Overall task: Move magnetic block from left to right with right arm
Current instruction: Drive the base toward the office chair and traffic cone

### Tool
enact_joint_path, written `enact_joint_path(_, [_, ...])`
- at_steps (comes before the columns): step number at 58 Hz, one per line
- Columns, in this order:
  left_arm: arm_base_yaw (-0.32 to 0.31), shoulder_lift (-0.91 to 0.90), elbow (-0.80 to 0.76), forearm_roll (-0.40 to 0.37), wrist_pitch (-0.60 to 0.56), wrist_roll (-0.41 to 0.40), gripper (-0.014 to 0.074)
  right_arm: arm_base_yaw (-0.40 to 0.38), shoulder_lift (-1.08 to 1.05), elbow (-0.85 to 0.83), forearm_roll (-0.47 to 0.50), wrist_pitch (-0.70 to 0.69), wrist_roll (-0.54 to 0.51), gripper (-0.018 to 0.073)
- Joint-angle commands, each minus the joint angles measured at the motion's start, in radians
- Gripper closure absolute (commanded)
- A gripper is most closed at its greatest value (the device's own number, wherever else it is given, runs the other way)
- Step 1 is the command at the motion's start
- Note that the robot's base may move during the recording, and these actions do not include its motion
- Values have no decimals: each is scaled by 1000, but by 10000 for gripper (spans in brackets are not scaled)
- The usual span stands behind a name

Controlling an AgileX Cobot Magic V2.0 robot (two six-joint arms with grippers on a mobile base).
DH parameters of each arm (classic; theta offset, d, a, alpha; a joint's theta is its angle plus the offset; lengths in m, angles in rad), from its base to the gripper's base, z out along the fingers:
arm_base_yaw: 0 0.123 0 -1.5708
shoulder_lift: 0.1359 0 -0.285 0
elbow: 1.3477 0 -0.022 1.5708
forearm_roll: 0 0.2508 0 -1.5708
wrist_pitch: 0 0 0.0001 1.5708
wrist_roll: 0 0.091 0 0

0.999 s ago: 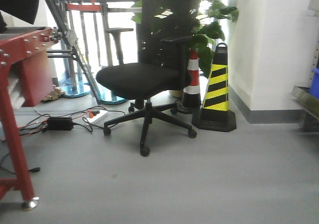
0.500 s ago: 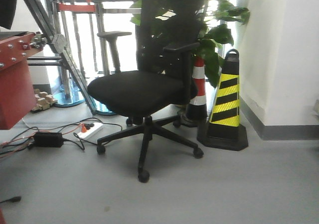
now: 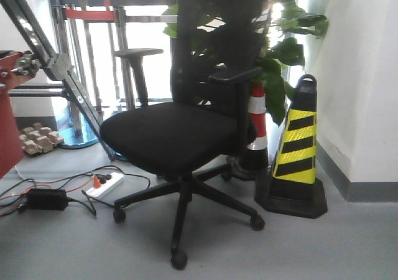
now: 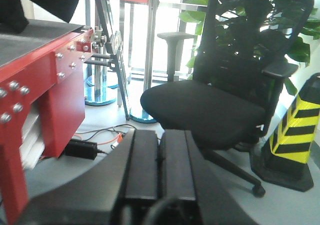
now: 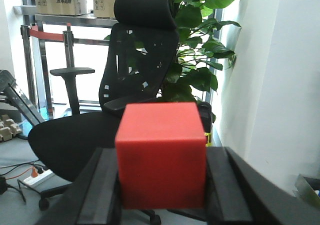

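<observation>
The magnetic block (image 5: 161, 152) sits squeezed between both fingers (image 5: 100, 185) of the right gripper (image 5: 161, 157), touching each.

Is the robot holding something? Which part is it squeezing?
Yes. The right gripper holds the red block, its two fingers pressing on opposite sides of the block. The left gripper is shut and holds nothing.

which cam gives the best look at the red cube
The right wrist view: the magnetic block fills the centre, its front face plain, gripped between the right gripper's fingers. The exterior front view and the left wrist view show none of it, only the office chair and its surroundings.
</observation>
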Motion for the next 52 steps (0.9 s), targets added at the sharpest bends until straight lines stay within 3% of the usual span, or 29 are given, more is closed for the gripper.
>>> enact_joint_path(1, [-4,-11,8,-5,-84,-2,713,-5,11,-31,-10,-90,-5,282])
enact_joint_path(52, [-4,-11,8,-5,-84,-2,713,-5,11,-31,-10,-90,-5,282])
